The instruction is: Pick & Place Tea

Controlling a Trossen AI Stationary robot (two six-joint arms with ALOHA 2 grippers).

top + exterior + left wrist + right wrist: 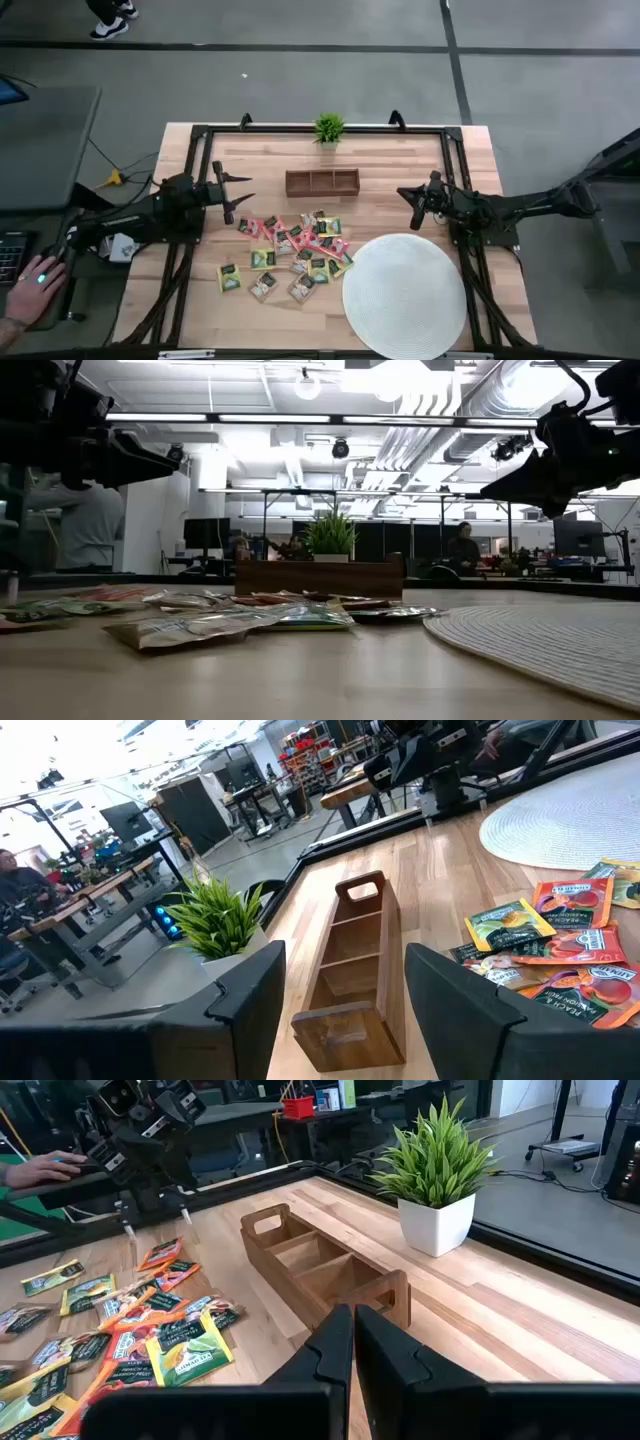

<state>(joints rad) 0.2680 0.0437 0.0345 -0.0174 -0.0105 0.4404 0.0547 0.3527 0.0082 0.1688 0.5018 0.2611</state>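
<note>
Several small flat tea packets, pink-red, yellow and green with dark labels, lie scattered flat on the wooden table between the arms; they also show in the low view, the left wrist view and the right wrist view. My left gripper hovers open above the table's left part, left of the pile, touching nothing; its fingers frame the wooden box. My right gripper hovers shut right of the box, above the mat's far edge; its tips meet.
A wooden three-compartment box stands behind the packets. A small green potted plant sits at the far edge. A round white woven mat lies on the near right. A person's hand rests outside the table's left.
</note>
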